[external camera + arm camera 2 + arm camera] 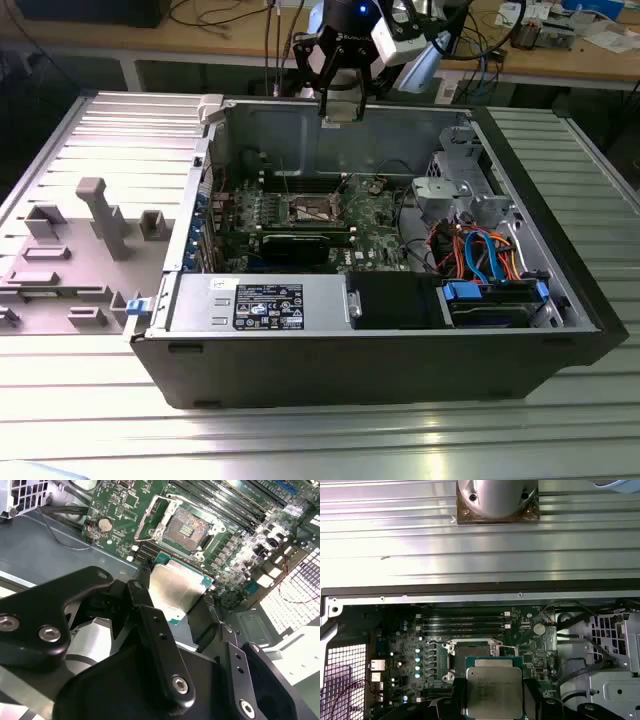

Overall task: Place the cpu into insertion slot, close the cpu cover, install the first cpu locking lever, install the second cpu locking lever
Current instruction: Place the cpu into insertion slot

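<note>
While tool (175,602) clamps cpu (172,582) by its edges, insertion slot (187,527) sits open.
Held flat over PC case (380,350), prob. for alignment.

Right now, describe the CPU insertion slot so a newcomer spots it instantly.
Start at the open computer case lying on its side, then the green motherboard on its floor. Near the board's middle, between the memory slots and the long black card, sits the insertion slot. It alone is square, with a brownish-gold centre inside a silver metal rim.
</note>
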`<action>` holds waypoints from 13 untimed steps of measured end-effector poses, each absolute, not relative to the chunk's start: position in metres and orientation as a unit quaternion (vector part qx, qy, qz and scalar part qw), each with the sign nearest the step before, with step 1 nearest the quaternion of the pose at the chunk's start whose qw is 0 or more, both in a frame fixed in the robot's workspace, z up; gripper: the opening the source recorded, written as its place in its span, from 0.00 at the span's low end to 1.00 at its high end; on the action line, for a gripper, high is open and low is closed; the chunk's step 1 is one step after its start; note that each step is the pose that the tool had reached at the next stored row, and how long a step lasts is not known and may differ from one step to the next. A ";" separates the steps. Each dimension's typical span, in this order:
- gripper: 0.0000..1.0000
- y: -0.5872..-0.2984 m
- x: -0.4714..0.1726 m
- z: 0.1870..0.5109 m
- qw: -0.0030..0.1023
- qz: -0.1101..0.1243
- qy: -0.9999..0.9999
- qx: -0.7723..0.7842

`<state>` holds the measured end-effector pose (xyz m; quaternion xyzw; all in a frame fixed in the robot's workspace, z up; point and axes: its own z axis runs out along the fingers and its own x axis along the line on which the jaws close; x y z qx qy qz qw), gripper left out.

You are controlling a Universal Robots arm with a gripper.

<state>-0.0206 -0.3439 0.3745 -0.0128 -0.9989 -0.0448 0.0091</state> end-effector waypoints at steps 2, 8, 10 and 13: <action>0.55 -0.344 -0.021 0.374 0.009 -0.045 -0.999 -0.013; 0.55 -0.345 -0.022 0.374 0.009 -0.045 -0.999 -0.013; 0.55 -0.345 -0.022 0.374 0.009 -0.045 -0.999 -0.013; 0.55 -0.346 -0.023 0.374 0.009 -0.045 -0.999 -0.013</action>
